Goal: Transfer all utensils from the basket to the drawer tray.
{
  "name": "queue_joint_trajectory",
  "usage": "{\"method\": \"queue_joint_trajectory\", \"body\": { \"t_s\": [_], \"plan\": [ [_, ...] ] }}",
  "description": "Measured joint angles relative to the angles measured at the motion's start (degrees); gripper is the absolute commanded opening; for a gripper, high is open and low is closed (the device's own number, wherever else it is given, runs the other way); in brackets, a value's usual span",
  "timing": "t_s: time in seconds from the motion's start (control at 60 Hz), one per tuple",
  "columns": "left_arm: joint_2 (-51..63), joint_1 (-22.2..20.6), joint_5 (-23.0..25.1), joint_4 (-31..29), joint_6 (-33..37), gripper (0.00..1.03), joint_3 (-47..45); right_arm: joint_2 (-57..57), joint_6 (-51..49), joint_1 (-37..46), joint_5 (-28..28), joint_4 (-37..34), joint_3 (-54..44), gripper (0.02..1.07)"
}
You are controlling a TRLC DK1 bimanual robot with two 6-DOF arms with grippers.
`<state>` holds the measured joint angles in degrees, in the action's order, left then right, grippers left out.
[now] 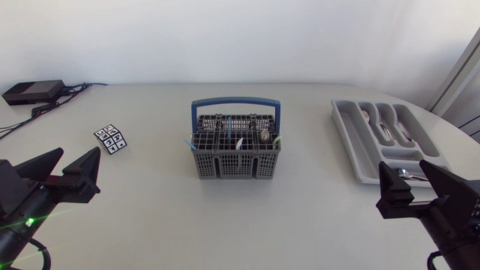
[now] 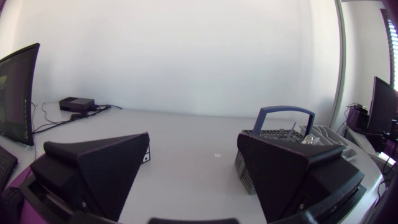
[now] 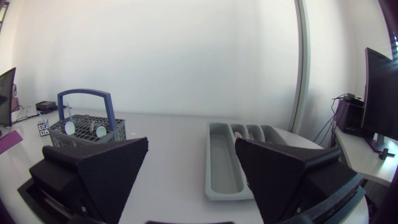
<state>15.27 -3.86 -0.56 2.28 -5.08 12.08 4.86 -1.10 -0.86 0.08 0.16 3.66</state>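
Observation:
A grey cutlery basket (image 1: 235, 150) with a blue handle stands mid-table, several utensils upright inside it. It shows beyond my left gripper's far finger (image 2: 273, 134) and past my right gripper (image 3: 78, 130). The grey drawer tray (image 1: 367, 150) lies at the right with a few utensils in its far slots; in the right wrist view the drawer tray (image 3: 224, 168) lies straight ahead between the fingers. My left gripper (image 1: 69, 168) moves, open, above the table at the front left, empty. My right gripper (image 1: 415, 182) moves, open, above the table at the front right, just short of the tray's near end.
A small marker cube (image 1: 111, 138) lies left of the basket. A black box (image 1: 33, 91) with cables sits at the far left corner. The table's rounded edge runs close behind the tray.

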Motion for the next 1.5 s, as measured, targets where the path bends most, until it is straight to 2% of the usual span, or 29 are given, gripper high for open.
{"method": "queue_joint_trajectory", "body": {
  "t_s": [0.267,0.45,0.533,0.667,0.767,0.833,0.967,1.05,1.217,1.5],
  "plan": [
    [14.82,-3.1,-0.2,-0.17,-2.27,0.96,8.04,14.95,0.17,-2.58,0.44,1.6,8.0,1.02],
    [25.99,-5.6,-0.42,-7.26,-3.1,0.96,15.61,23.37,1.14,-9.27,5.66,1.09,12.26,1.02],
    [31.17,-7.19,-0.42,-10.88,-2.89,0.96,19.63,26.53,1.16,-12.02,7.1,-1.4,14.49,1.02],
    [39.21,-9.73,-0.11,-15.98,2.51,0.96,25.57,32.81,1.11,-14.29,7.5,-8.41,20.13,1.02],
    [44.83,-10.99,2.23,-18.25,8.17,0.96,28.85,38.62,0.28,-15.58,7.1,-13.46,25.05,1.02],
    [47.47,-11.23,4.74,-18.78,10.36,0.96,29.9,41.27,-1.18,-15.72,4.72,-14.91,26.95,1.02],
    [50.6,-11.21,10.49,-16.63,13.84,0.96,30.21,45.11,-5.55,-15.87,-2.05,-18.78,29.55,1.02],
    [51.58,-11.21,13.77,-13.59,15.69,0.95,30.21,47.89,-9.77,-15.98,-3.37,-20.79,30.86,1.02],
    [54.01,-12.35,15.65,-8.74,17.55,0.91,30.21,51.6,-12.72,-15.98,-7.56,-21.44,31.8,1.02],
    [61.02,-13.38,16.39,1.92,18.27,0.65,30.18,54.23,-13.11,-16.83,-8.07,-21.44,33.31,1.02]
  ]
}}
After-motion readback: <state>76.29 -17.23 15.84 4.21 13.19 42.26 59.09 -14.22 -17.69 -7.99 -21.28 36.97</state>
